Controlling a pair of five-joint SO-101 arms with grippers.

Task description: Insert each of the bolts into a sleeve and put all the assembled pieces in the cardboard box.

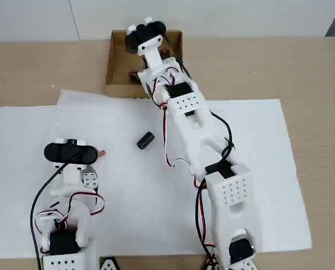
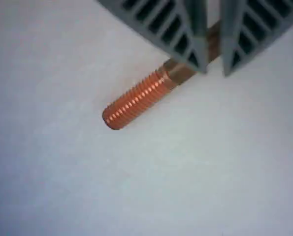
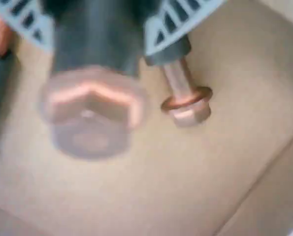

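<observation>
High view: a brown cardboard box (image 1: 117, 67) sits at twelve o'clock, and the right arm (image 1: 184, 107) reaches over it. A short black cylindrical sleeve (image 1: 146, 140) lies at centre on the white paper sheet (image 1: 257, 169). The left arm (image 1: 71, 185) is at eight o'clock.

Left wrist view: the left gripper (image 2: 212, 49) pinches a copper threaded bolt (image 2: 136, 98) near its head end.

Right wrist view: the right gripper (image 3: 99, 29) clamps a black-sleeved copper hex bolt (image 3: 89, 113) inside the box. A second assembled piece (image 3: 185, 101) lies just beside it.

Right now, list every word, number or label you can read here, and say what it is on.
None. The cardboard box, the paper sheet, the loose sleeve, the bolt in the left gripper and the bolted sleeve in the right gripper carry no legible marks.
</observation>
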